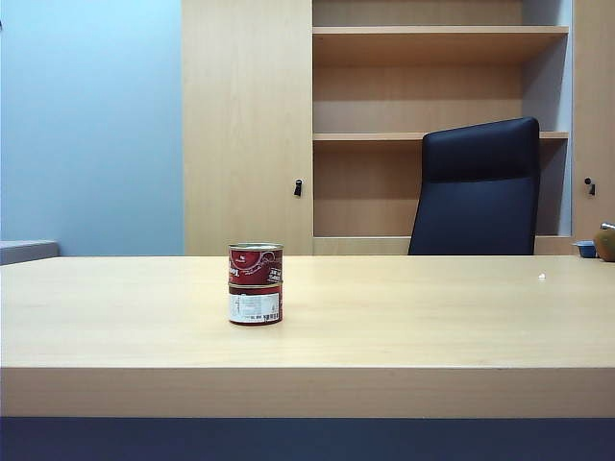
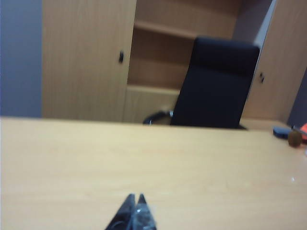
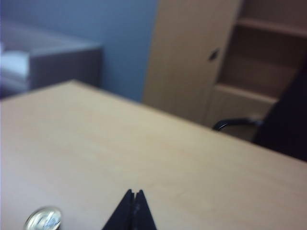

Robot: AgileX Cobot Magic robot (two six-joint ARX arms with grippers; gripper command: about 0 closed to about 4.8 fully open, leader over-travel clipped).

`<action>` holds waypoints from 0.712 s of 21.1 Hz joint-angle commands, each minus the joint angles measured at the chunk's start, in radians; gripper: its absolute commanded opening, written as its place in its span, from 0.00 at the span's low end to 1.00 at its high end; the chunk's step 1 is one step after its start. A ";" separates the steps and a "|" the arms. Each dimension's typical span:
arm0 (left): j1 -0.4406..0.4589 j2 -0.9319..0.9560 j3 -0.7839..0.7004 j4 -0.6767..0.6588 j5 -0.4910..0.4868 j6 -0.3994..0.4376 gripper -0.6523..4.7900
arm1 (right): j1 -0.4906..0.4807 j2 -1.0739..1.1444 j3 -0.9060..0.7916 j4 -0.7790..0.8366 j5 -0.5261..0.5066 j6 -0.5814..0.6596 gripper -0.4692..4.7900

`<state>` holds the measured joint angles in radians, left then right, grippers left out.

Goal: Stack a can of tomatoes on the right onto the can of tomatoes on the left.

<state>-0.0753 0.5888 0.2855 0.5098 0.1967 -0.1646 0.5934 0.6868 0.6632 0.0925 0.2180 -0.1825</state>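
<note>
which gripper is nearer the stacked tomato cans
Right. The right gripper, shut, hovers well back from the top can; the left gripper, shut, sees no can.

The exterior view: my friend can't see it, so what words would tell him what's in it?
Two tomato cans stand stacked, one on the other, left of middle on a pale wooden table. Behind it are a black chair and wooden shelves. No gripper shows here.
</note>
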 commanded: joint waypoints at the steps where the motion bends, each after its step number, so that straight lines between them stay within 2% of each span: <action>1: 0.000 -0.098 0.001 -0.054 -0.047 0.113 0.11 | -0.004 -0.142 -0.045 0.014 0.124 0.026 0.09; 2: 0.000 -0.129 0.001 -0.082 -0.071 0.121 0.11 | -0.006 -0.171 -0.053 0.003 0.153 0.026 0.10; 3: 0.000 -0.181 0.001 -0.142 -0.142 0.144 0.11 | -0.009 -0.233 -0.065 -0.025 0.200 0.026 0.13; 5: 0.000 -0.262 0.001 -0.247 -0.225 0.214 0.11 | -0.021 -0.310 -0.074 -0.085 0.212 0.026 0.14; 7: 0.000 -0.315 0.000 -0.306 -0.256 0.274 0.11 | -0.034 -0.373 -0.079 -0.148 0.253 0.026 0.16; 9: 0.000 -0.353 -0.003 -0.338 -0.261 0.315 0.11 | -0.042 -0.426 -0.079 -0.223 0.260 0.026 0.22; 13: 0.000 -0.400 -0.063 -0.336 -0.247 0.314 0.11 | -0.042 -0.526 -0.079 -0.401 0.259 0.031 0.22; 15: 0.000 -0.419 -0.117 -0.332 -0.212 0.312 0.11 | -0.042 -0.557 -0.080 -0.471 0.252 0.090 0.22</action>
<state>-0.0750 0.1738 0.1848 0.1669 -0.0444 0.1429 0.5518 0.1349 0.5812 -0.3428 0.4747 -0.1406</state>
